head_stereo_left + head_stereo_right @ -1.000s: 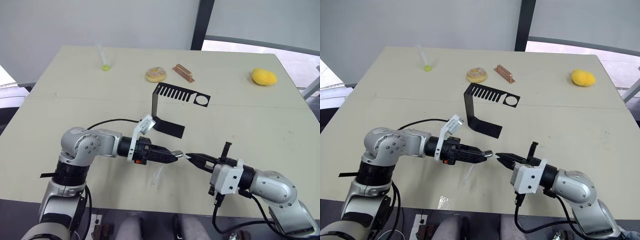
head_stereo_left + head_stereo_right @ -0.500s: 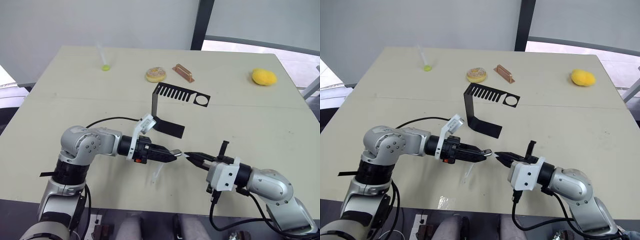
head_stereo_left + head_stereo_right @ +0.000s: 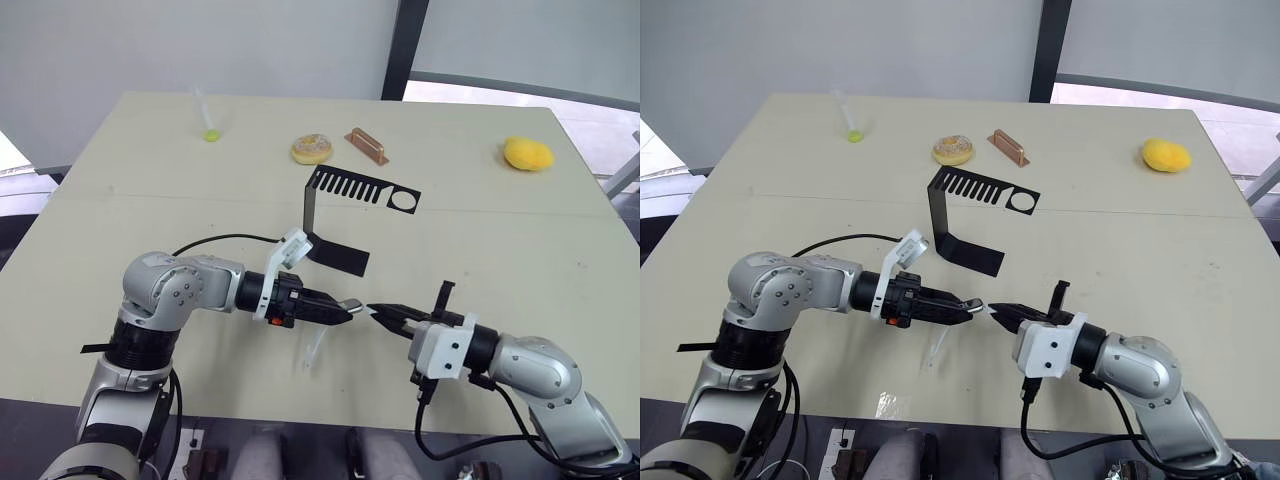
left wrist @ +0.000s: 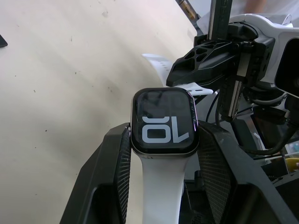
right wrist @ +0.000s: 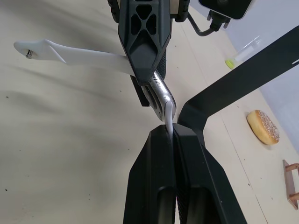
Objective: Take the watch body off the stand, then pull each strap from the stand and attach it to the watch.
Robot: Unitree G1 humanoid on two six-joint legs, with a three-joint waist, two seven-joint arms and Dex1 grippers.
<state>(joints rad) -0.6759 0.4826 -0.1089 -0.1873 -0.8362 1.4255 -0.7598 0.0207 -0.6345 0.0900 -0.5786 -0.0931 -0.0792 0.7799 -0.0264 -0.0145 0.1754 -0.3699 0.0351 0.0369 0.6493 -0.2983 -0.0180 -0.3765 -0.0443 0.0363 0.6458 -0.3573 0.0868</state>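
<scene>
My left gripper (image 3: 346, 308) is shut on the watch body (image 4: 163, 121), whose black screen shows white digits. One white strap (image 3: 314, 350) is fixed to the watch and hangs down toward the table. My right gripper (image 3: 377, 312) is shut on the second strap (image 5: 168, 113), a thin white band pinched edge-on between its fingers. That strap's free end touches the silver-grey rim of the watch body (image 5: 159, 91). Both grippers meet tip to tip above the table's near part. Behind them the black stand (image 3: 340, 215) stands with its slotted top plate bare.
At the table's far side lie a doughnut (image 3: 312, 148), a copper-coloured bracket (image 3: 367, 145), a clear tube with a green end (image 3: 208, 120) and a yellow lump (image 3: 528, 153). A black cable (image 3: 215, 242) loops over my left forearm.
My right gripper has edged left with its strap, closing the small gap to the watch body. The left gripper has held almost still.
</scene>
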